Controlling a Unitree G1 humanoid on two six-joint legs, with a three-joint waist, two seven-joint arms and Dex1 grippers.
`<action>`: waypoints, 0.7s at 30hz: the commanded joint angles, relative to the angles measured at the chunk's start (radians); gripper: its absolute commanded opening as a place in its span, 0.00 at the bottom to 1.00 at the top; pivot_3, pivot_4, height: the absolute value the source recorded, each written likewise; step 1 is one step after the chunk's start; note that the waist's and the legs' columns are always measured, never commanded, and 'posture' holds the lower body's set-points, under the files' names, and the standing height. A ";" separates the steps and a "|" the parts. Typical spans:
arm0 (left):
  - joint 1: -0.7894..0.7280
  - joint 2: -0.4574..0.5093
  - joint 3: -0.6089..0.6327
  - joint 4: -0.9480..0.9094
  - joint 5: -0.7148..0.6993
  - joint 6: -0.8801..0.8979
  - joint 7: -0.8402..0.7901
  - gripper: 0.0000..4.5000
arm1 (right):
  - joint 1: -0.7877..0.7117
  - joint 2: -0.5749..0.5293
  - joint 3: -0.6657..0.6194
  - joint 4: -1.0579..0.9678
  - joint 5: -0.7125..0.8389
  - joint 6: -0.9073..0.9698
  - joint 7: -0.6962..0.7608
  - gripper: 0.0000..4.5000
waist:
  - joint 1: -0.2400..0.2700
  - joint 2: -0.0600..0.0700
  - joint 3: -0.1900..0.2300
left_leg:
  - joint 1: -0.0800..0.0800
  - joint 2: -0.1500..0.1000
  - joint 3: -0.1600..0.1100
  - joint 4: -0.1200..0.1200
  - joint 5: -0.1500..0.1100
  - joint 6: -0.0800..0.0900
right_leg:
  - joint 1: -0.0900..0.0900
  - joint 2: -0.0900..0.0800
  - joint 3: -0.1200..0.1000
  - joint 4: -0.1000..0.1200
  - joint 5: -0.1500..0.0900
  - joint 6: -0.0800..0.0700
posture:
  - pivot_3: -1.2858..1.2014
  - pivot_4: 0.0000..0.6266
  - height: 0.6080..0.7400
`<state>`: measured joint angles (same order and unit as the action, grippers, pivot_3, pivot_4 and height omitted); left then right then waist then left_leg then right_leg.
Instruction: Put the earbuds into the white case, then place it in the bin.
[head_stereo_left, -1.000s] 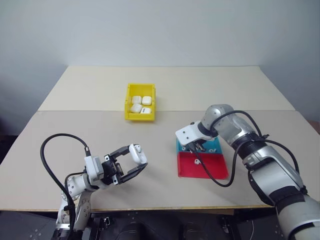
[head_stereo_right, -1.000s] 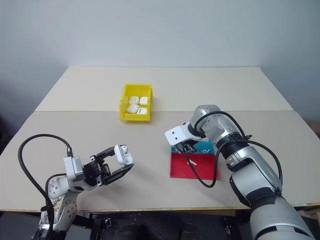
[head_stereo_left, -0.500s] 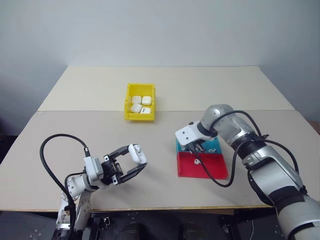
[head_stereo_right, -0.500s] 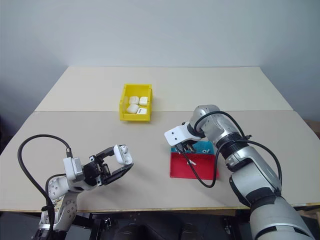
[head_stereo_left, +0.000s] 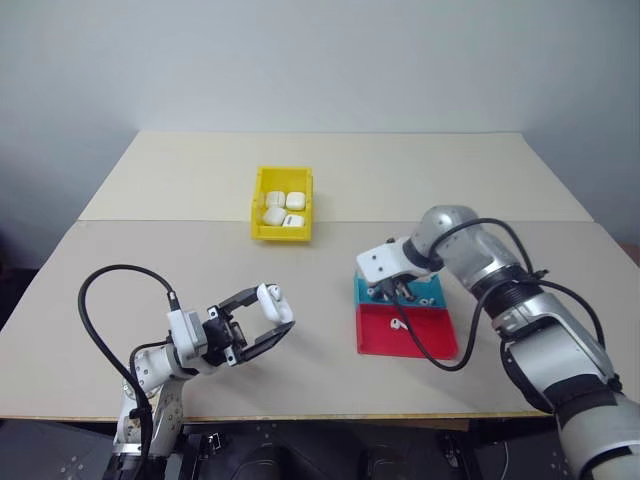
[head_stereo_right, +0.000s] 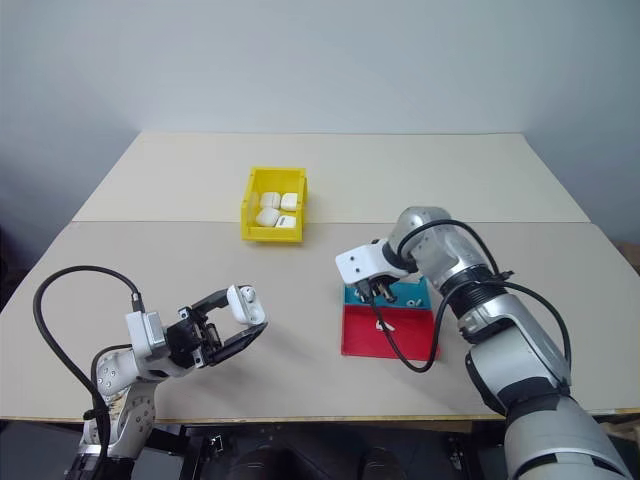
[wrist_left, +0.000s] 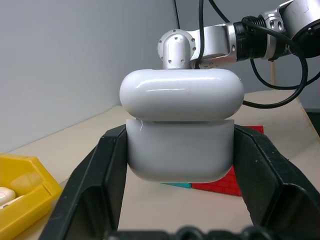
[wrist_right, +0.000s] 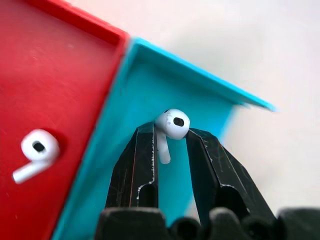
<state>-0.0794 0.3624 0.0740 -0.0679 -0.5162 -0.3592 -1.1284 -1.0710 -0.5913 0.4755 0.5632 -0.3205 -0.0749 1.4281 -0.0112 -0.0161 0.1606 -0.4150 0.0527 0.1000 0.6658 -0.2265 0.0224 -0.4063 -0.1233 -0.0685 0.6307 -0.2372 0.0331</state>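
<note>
My left gripper (head_stereo_left: 266, 314) is shut on the white case (wrist_left: 180, 150), held above the table's front left with its lid (wrist_left: 181, 95) raised. My right gripper (wrist_right: 171, 142) hangs just over the teal tray (head_stereo_left: 432, 295), pointing down. It is partly open, with one of the earbuds (wrist_right: 171, 124) between the fingertips. A second earbud (wrist_right: 34, 152) lies in the red tray (head_stereo_left: 432, 338). The yellow bin (head_stereo_left: 281, 235) stands further back, near the table's middle, far from both grippers.
Several white cases (head_stereo_left: 283, 209) lie inside the bin. The teal and red trays sit one behind the other at the front right. Black cables loop from both arms. A seam crosses the tan table (head_stereo_left: 180, 250) behind the trays.
My right gripper has lifted slightly and shifted a little right over the teal tray. The left gripper and its case have stayed put.
</note>
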 joint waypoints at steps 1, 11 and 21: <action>-0.039 -0.004 -0.014 -0.032 -0.037 0.025 0.004 0.62 | 0.018 -0.077 -0.153 -0.142 0.100 0.106 -0.023 0.20 | 0.002 0.000 0.000 | 0.000 0.000 0.000 0.000 0.000 0.000 | 0.000 0.000 0.000 0.000 0.000 0.000 | 0.52 0.24 1.00; -0.234 -0.158 -0.136 -0.056 -0.113 0.150 0.031 0.62 | 0.268 -0.112 -0.768 -0.904 0.680 0.769 -0.238 0.20 | 0.022 0.000 0.000 | -0.001 -0.001 -0.003 0.000 0.000 0.000 | 0.001 0.000 -0.001 0.000 0.001 0.000 | 0.52 0.24 1.00; -0.392 -0.237 -0.185 -0.021 -0.192 0.268 -0.042 0.62 | 0.637 0.074 -0.990 -1.400 1.284 0.815 -0.579 0.20 | 0.021 0.000 0.000 | 0.001 -0.002 -0.011 0.000 0.000 0.001 | 0.004 0.000 -0.001 -0.001 0.001 0.001 | 0.52 0.24 1.00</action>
<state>-0.4541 0.1348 -0.1024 -0.0888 -0.6902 -0.0998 -1.1528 -0.4361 -0.5273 -0.5184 -0.7961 0.9082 0.7726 0.8965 0.0094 -0.0166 0.1604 -0.4141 0.0510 0.0890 0.6663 -0.2269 0.0231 -0.4028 -0.1229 -0.0686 0.6299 -0.2367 0.0337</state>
